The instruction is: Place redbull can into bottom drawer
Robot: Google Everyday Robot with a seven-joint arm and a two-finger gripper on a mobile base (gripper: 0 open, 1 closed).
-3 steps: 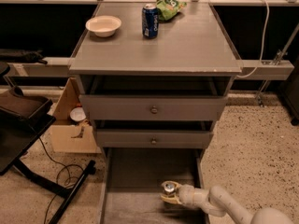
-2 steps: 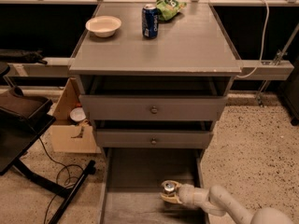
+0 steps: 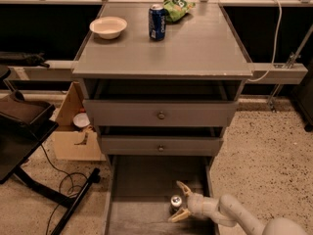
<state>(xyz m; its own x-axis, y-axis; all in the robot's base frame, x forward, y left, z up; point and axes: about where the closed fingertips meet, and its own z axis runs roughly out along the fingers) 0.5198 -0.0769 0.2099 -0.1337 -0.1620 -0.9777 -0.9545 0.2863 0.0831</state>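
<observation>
The redbull can (image 3: 175, 200) stands upright on the floor of the open bottom drawer (image 3: 146, 180), near its right rail; I see mostly its silver top. My gripper (image 3: 180, 202) reaches in from the lower right, low over the drawer floor. Its two pale fingers (image 3: 184, 187) are spread to either side of the can and stand apart from it. The gripper is open.
Two grey drawers with round knobs (image 3: 161, 115) sit above the bottom drawer. On the cabinet top stand a dark-blue soda can (image 3: 157, 22), a white bowl (image 3: 108, 27) and a green snack bag (image 3: 176, 8). A cardboard box (image 3: 73, 131) and a chair base (image 3: 29, 146) are at the left.
The gripper's fingers have spread apart and let go of the can. The can stays upright in the same spot on the drawer floor.
</observation>
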